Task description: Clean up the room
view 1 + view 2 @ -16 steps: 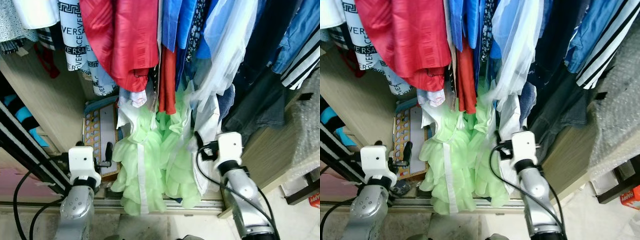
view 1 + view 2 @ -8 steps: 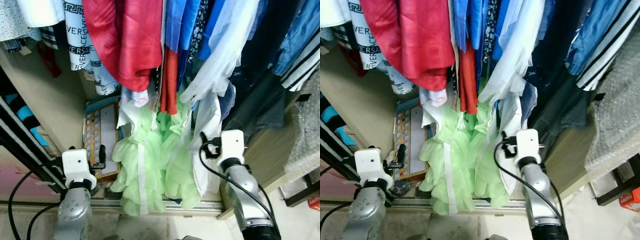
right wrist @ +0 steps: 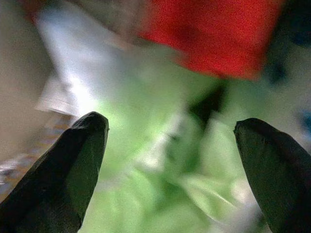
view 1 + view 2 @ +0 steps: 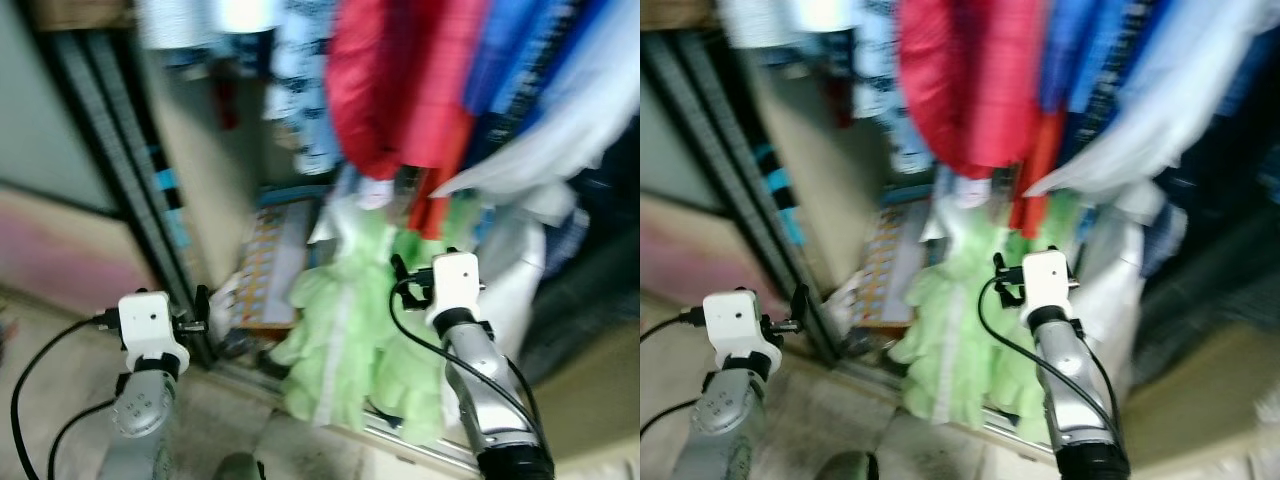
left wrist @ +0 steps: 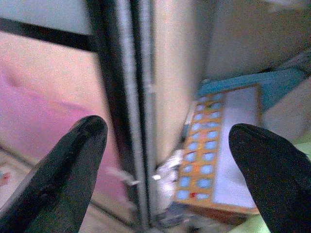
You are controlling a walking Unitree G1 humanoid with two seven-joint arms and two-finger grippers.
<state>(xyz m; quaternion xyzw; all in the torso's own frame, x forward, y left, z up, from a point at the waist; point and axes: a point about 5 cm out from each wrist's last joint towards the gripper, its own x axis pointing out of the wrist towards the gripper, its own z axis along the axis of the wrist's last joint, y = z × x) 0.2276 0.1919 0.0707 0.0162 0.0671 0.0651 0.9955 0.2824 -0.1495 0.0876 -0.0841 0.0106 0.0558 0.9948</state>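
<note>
Wardrobe clothing is hanging at 12 o'clock; pale green ruffled dress (image 4: 345, 330) is looking soft, light, best pinched at a fold. Right end effector (image 3: 170, 160) and left end effector (image 5: 165, 160) are spreading wide, empty.

Hanging clothes (image 4: 420, 90) fill the wardrobe; beneath them a ruffled garment (image 4: 350, 330) drapes, a board (image 4: 268, 262), seemingly upright, on its left.

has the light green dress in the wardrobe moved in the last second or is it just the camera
Cannot tell. The whole head view has swung and blurred, but the light green dress hangs below the red garment, beside the orange board, as before.
</note>
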